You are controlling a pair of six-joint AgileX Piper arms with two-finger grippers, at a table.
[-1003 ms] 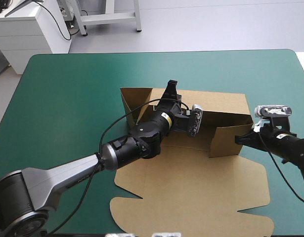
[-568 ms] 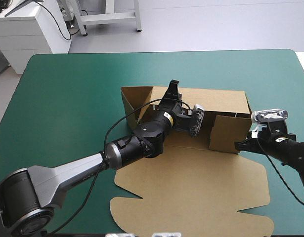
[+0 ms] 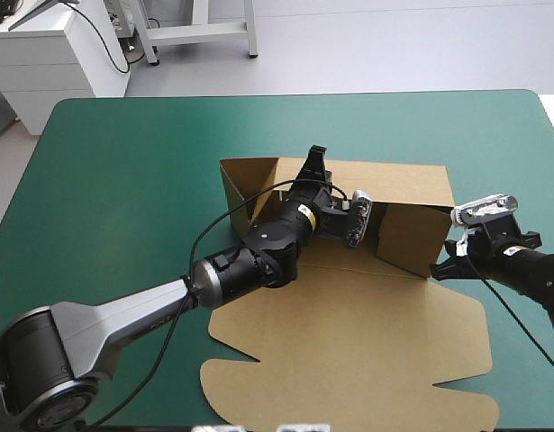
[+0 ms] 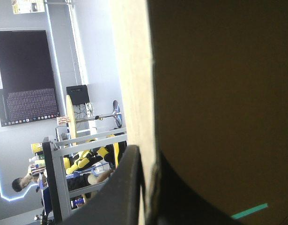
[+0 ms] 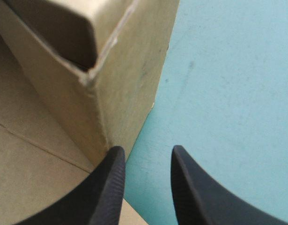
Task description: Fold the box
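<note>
Teal-green table (image 3: 123, 180), centre: box (image 3: 349, 342), its top panel clamped roughly level by left gripper (image 3: 315, 160); right gripper (image 5: 148, 152), fingers parted, beside right wall (image 3: 407, 236) near corner, should push it squarely inward.

The brown box (image 3: 331, 297) lay half-formed near the middle of the teal-green tabletop (image 3: 123, 180), toward its right side. Its far wall (image 3: 385, 180) and left wall (image 3: 233, 187) stood upright. The right end wall (image 3: 407, 236) stood too, seemingly angled inward. The notched lid panel (image 3: 367, 360) lay flat toward the near edge.
</note>
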